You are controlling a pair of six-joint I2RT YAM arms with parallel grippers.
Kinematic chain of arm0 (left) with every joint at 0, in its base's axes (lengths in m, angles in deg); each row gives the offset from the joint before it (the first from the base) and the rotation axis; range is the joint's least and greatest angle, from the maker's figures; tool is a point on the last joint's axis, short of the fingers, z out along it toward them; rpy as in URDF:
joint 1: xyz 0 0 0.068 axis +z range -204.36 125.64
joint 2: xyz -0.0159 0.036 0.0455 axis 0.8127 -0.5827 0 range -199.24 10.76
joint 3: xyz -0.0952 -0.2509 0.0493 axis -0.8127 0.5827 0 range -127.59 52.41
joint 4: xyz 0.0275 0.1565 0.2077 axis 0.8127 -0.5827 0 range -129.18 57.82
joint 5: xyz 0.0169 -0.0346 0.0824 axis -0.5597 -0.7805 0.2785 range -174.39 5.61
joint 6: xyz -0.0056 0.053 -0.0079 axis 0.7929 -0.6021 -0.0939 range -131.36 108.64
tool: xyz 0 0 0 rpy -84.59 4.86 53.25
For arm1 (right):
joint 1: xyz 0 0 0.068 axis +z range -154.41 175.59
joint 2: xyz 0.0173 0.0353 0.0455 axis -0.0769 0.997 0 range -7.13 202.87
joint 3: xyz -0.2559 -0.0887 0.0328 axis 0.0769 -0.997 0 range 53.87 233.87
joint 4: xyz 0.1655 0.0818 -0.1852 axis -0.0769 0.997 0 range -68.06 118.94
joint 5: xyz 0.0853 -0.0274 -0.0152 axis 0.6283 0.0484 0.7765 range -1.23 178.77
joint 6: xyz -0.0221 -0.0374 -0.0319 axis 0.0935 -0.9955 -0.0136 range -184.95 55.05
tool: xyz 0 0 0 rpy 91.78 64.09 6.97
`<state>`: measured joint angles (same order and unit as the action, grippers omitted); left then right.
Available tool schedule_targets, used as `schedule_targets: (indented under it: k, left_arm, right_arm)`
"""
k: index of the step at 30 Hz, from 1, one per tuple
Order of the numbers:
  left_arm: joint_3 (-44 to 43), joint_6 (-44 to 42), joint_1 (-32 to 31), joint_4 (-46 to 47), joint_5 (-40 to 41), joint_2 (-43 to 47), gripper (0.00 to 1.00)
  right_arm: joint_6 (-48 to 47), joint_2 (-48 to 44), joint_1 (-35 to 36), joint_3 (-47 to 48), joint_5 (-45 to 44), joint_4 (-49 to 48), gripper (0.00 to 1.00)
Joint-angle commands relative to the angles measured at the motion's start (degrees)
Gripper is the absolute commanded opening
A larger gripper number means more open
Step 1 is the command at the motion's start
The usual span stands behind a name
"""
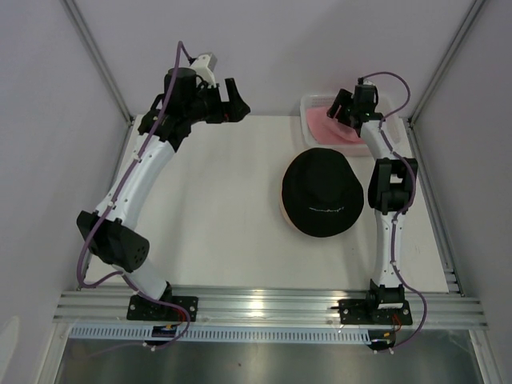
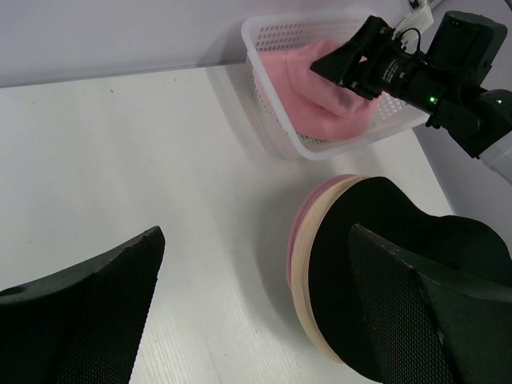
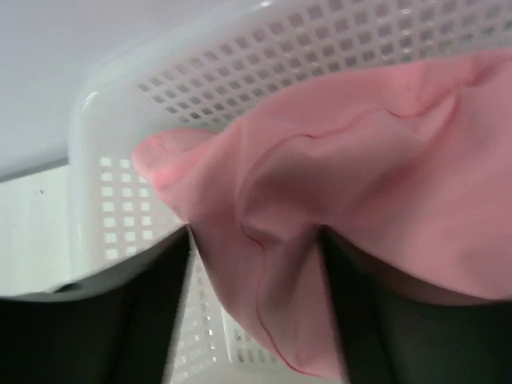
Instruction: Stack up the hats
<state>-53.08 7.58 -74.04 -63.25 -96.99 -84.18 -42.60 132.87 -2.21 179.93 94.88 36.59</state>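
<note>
A black hat (image 1: pixel 322 192) with small white lettering tops a stack right of the table's middle. In the left wrist view the black hat (image 2: pixel 384 264) lies on a cream hat (image 2: pixel 301 272), which lies on a pink hat (image 2: pixel 314 198). A second pink hat (image 1: pixel 324 126) lies in a white perforated basket (image 1: pixel 306 102) at the back right. My right gripper (image 1: pixel 340 108) reaches into the basket. Its fingers close on a fold of that pink hat (image 3: pixel 384 160) on both sides (image 3: pixel 252 264). My left gripper (image 1: pixel 236 100) is open and empty, held high at the back left (image 2: pixel 256 240).
The basket (image 2: pixel 272 24) stands against the back wall, just behind the stack. Grey side walls close in the white table (image 1: pixel 216 208). A metal rail (image 1: pixel 264 304) with the arm bases runs along the near edge.
</note>
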Motion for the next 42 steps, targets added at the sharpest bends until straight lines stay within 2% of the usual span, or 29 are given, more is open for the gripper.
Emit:
schedule_targets:
  k: [1,3,4,5,6,7,12,16,25,28,33,36,40,42]
  left_arm:
    - [0.9,-1.1,0.7,-0.22,0.21,1.95,0.99]
    - [1.25,-1.27,0.96,-0.22,0.3,2.3,0.99]
    - [1.17,-1.27,1.05,-0.22,0.38,2.39,0.99]
    - [1.25,-1.45,1.14,-0.13,0.47,2.39,1.0]
    - [1.34,-1.54,1.14,-0.13,0.47,2.47,1.0]
    - [1.34,-1.62,1.14,-0.04,0.47,2.47,0.99]
    - [0.12,-2.68,1.31,0.48,0.3,1.69,0.99]
    - [-6.11,-4.52,1.31,-2.4,-1.28,-1.56,1.0]
    - [-17.28,0.65,1.23,-2.16,-6.45,-6.48,0.99]
    - [-19.83,4.77,1.23,1.18,-10.5,-8.51,0.99]
    - [-24.31,9.71,-0.53,8.3,-24.11,-10.97,1.0]
    - [-25.55,11.29,-2.64,8.57,-25.71,-10.54,1.0]
    - [-24.07,18.49,-4.22,11.2,-28.43,-9.13,0.99]
    - [-23.88,18.5,-5.71,10.86,-29.15,-8.08,0.99]
  right_arm:
    - [-4.15,-1.84,0.53,3.57,-5.75,4.24,0.61]
    - [-5.46,-2.28,0.53,3.93,-9.96,5.2,0.48]
    - [-6.26,-2.37,0.53,4.37,-10.76,5.3,0.33]
    - [-6.87,-2.45,0.53,4.89,-12.25,5.3,0.24]
    - [-8.01,-2.46,0.53,5.51,-12.7,5.82,0.06]
    - [-8.37,-2.46,0.53,7.6,-12.79,6.17,0.0]
    - [-8.64,-4.38,0.53,13.85,-9.11,8.02,0.0]
    - [-9.43,-9.56,0.7,16.41,-4.63,7.41,0.0]
    - [-9.6,-26.79,1.76,15.88,3.2,16.18,0.0]
    - [-12.59,-32.33,4.04,15.62,1.99,20.75,0.0]
    - [-15.14,-39.27,8.52,14.75,-0.39,29.72,0.0]
    - [-16.37,-43.05,12.03,12.64,-2.41,34.38,0.0]
    - [-16.73,-47.53,16.51,9.3,-6.1,38.86,0.0]
    - [-16.37,-48.94,18.8,6.94,-8.83,40.45,0.0]
